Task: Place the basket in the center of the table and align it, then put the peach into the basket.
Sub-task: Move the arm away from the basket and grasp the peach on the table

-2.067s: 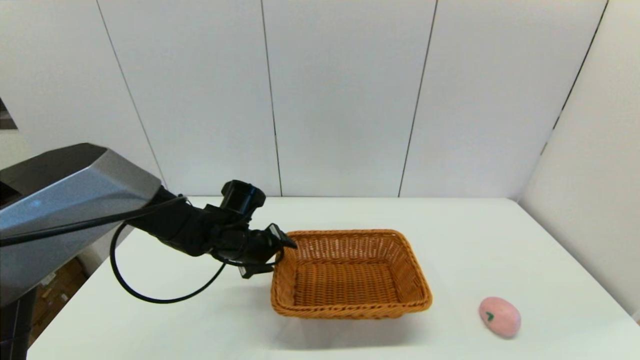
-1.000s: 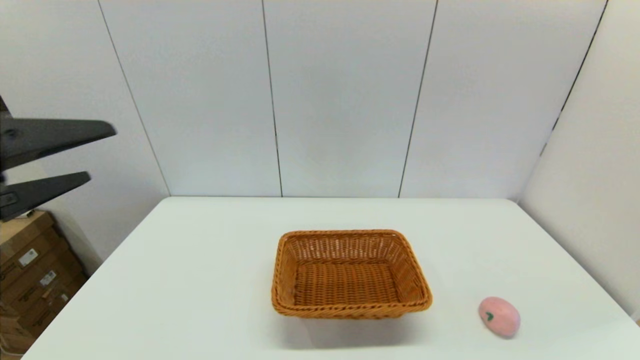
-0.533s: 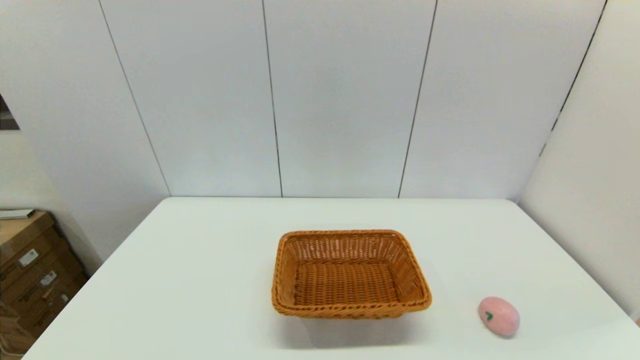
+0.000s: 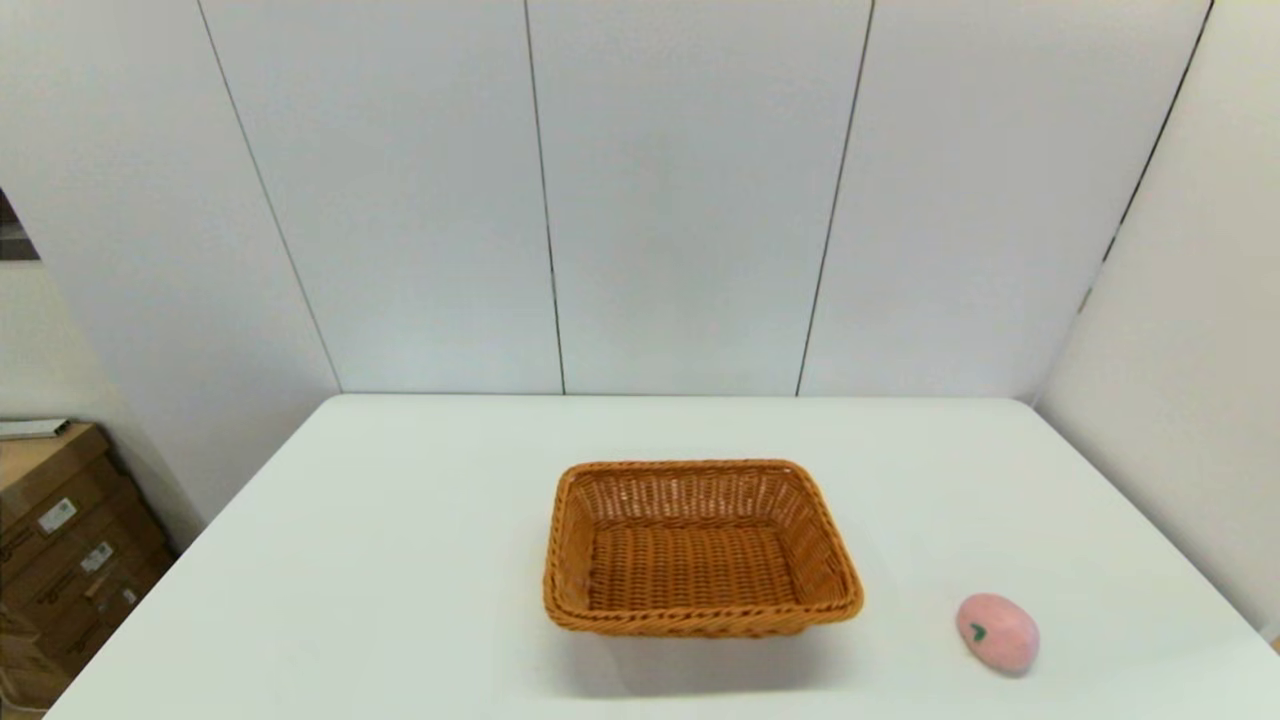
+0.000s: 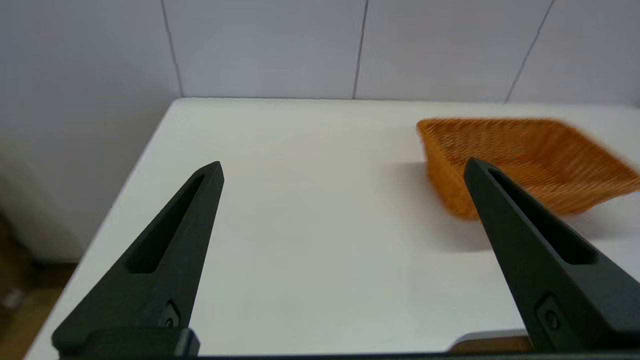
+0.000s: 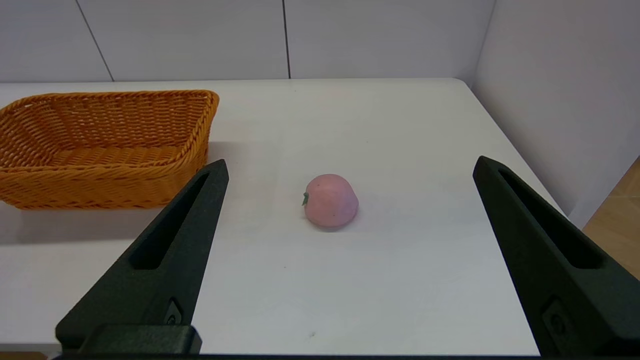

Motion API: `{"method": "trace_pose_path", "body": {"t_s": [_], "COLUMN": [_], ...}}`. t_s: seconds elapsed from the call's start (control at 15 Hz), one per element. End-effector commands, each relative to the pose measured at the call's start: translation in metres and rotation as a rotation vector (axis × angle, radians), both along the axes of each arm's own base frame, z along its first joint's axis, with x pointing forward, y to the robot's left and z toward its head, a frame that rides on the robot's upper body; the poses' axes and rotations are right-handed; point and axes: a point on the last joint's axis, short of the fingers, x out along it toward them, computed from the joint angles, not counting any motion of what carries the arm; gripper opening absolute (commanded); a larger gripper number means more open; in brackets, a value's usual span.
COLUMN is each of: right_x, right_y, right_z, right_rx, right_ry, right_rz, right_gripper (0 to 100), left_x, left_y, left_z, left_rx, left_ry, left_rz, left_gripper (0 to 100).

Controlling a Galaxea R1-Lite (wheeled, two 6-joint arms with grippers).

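No readable text anywhere; the white labels on the cardboard boxes [image 4: 60,545] are too small to make out.

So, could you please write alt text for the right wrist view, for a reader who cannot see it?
A small pale pink toy peach lies on the plain white table, centred ahead of the right gripper, whose two black fingers are spread wide. A rectangular orange-brown woven wicker basket sits empty, to the left of the peach.

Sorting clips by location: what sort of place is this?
Probably a lab test cell: a bare white table boxed in by plain wall panels, holding only a basket and toy peach, with cardboard boxes stacked alongside.
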Motion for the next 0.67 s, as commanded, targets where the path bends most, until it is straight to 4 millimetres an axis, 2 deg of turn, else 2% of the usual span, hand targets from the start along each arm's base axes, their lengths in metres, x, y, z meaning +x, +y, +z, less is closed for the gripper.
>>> {"method": "trace_pose_path", "body": {"t_s": [0.07, 0.2, 0.27, 0.4, 0.47, 0.53, 0.67], "right_x": [0.000, -0.002, -0.006, 0.002, 0.013, 0.034, 0.087], "right_y": [0.000, 0.000, 0.000, 0.000, 0.000, 0.000, 0.000], "right_z": [0.000, 0.005, 0.020, 0.058, 0.069, 0.073, 0.065], "right_rx": [0.000, -0.007, -0.004, -0.005, -0.005, -0.007, -0.048], "right_ry": [0.001, -0.012, -0.035, 0.125, 0.217, 0.356, 0.687], "right_rz": [0.000, 0.000, 0.011, 0.005, 0.006, 0.005, 0.017], "right_gripper": [100, 100, 100, 100, 100, 100, 100], "left_x": [0.009, 0.012, 0.012, 0.012, 0.012, 0.012, 0.012], "left_y": [0.002, 0.002, 0.002, 0.002, 0.002, 0.002, 0.002], "left_z": [-0.038, -0.044, -0.043, -0.043, -0.043, -0.043, -0.043], "left_rx": [0.058, 0.038, 0.016, 0.012, 0.012, 0.009, 0.005], "left_ry": [-0.004, -0.004, -0.005, -0.005, -0.006, -0.006, -0.006], "left_rz": [0.124, 0.121, 0.123, 0.124, 0.124, 0.123, 0.123], "left_gripper": [100, 100, 100, 100, 100, 100, 100]}}
